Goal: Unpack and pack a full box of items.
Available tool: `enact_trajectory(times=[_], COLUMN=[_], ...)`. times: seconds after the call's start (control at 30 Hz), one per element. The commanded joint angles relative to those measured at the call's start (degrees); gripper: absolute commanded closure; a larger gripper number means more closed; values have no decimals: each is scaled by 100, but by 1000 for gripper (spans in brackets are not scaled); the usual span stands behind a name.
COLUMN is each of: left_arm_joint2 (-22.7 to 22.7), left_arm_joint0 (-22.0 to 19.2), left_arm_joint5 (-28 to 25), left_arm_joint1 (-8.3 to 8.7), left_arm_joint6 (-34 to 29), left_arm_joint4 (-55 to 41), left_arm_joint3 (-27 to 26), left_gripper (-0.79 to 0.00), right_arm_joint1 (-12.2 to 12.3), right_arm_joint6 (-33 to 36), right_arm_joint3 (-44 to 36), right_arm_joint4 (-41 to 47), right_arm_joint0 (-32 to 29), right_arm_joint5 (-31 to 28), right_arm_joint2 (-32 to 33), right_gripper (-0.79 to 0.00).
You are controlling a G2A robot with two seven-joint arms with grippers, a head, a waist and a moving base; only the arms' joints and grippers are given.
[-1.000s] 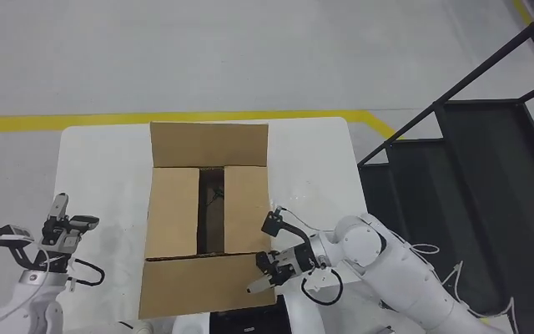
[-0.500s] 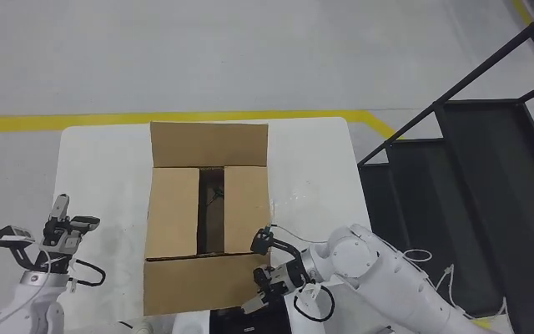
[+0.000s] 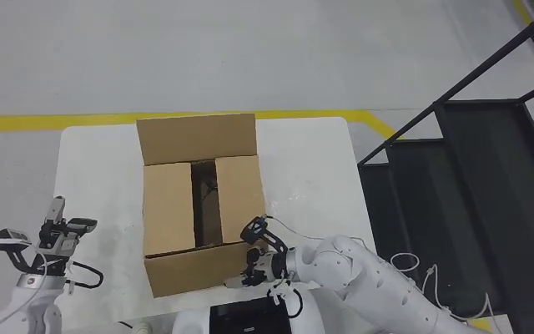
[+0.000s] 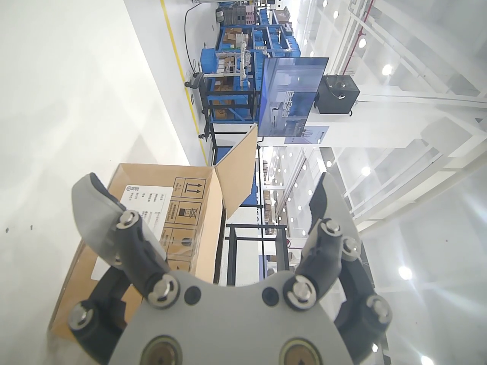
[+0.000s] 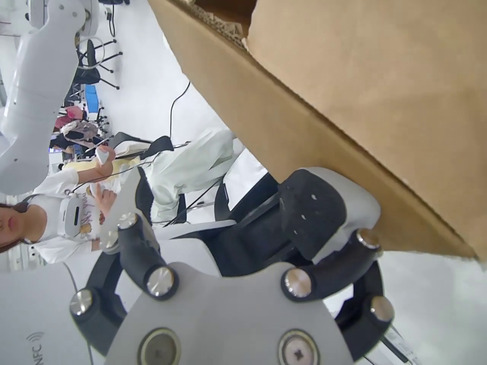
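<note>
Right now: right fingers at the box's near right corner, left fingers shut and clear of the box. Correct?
No. The left fingers are open, not shut; the left wrist view shows them spread wide. The rest holds: they are clear of the box, and the right fingers are at its near right corner.

Box (image 3: 171,209) on table (image 3: 313,167), right gripper (image 3: 248,255) against its near corner

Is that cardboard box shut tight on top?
No, the cardboard box shows a dark gap between its two side flaps, and its far flap stands open.
</note>
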Motion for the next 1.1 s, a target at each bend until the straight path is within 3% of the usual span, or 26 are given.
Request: enact_trajectory(times=[0.0,0.13,0.23,0.43,0.67,1.07], left_arm_joint2=[14,29,24,19,2,-212], left_arm_joint0=[-17,-40,-46,-72,-90,9], left_arm_joint5=[23,35,41,89,18,-246], left_arm_joint1=[-1,-1,-1,-3,-14,-65], left_arm_joint6=[-7,-22,-25,-6,88,267], left_arm_joint4=[8,32,54,70,11,-678], left_arm_joint3=[-7,-11,-13,-15,-87,-60], left_gripper=[-785,-785,-785,-785,-785,-785], right_arm_joint1=[-8,-2,57,217,146,-375], right_arm_joint6=[-185,28,721,1203,911,402], right_arm_joint3=[-7,-44,-158,-529,-473,367], right_arm_joint4=[-35,176,806,1625,2504,3382], right_arm_joint0=[-5,9,6,-197,140,2015], right_arm_joint5=[67,35,-267,-573,136,1415], right_arm_joint2=[40,99,287,1025,1123,-14], right_gripper=[-785,-785,-785,-785,-785,-785])
